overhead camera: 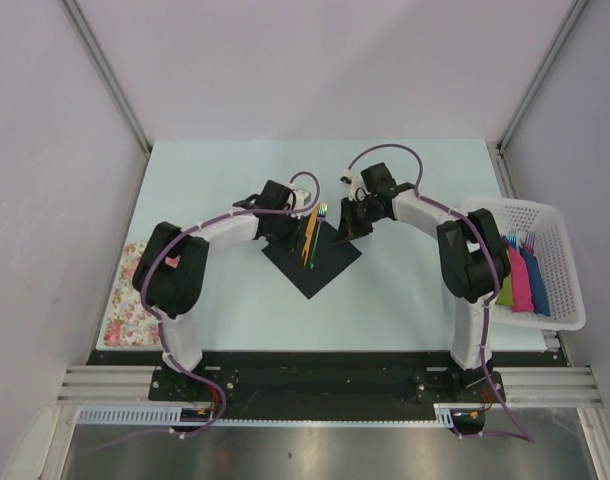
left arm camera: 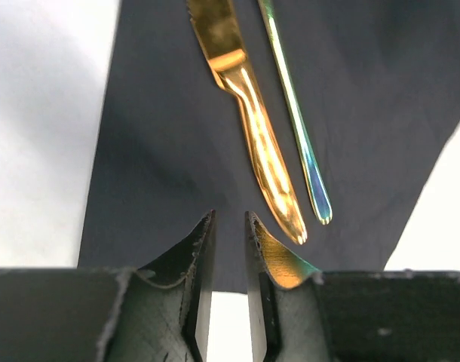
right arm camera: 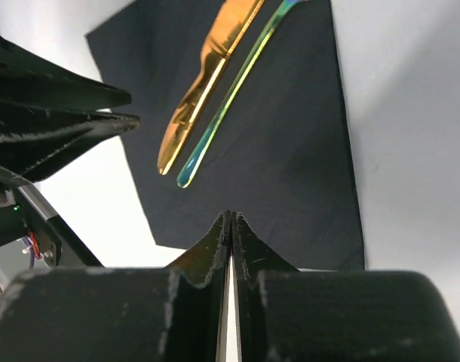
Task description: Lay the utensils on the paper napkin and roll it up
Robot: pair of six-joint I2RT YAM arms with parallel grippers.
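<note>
Pale blue-green table top (overhead camera: pixel 235 170) inside plain grey walls (overhead camera: pixel 315 60); lighting is even and the surface is flat.

The paper napkin (overhead camera: pixel 320 272) lies at mid-table, set as a diamond. The utensils (overhead camera: pixel 310 238), a gold knife (left arm camera: pixel 249 128) and a slim iridescent piece (left arm camera: pixel 298 121), lie side by side on the napkin's far half, close together and near parallel. Placement is judged done and rolling not yet begun.

The left gripper (left arm camera: pixel 228 241) is at the napkin's left edge, jaws narrowly parted with nothing between them. The right gripper (right arm camera: pixel 230 226) is at the napkin's right corner, clenched tight. Whether paper is caught between its tips cannot be told.

Recommendation for the roll:
- Take one napkin edge low and cleanly, pinching paper only.
- Carry that edge over the utensils without nudging them out of line.
- Move both arms evenly so the thin sheet does not tear or skew.

A white basket (overhead camera: pixel 560 225) holding green, pink and blue bundles (overhead camera: pixel 520 280) stands well right of the napkin. A floral cloth (overhead camera: pixel 123 295) lies well left of it.
</note>
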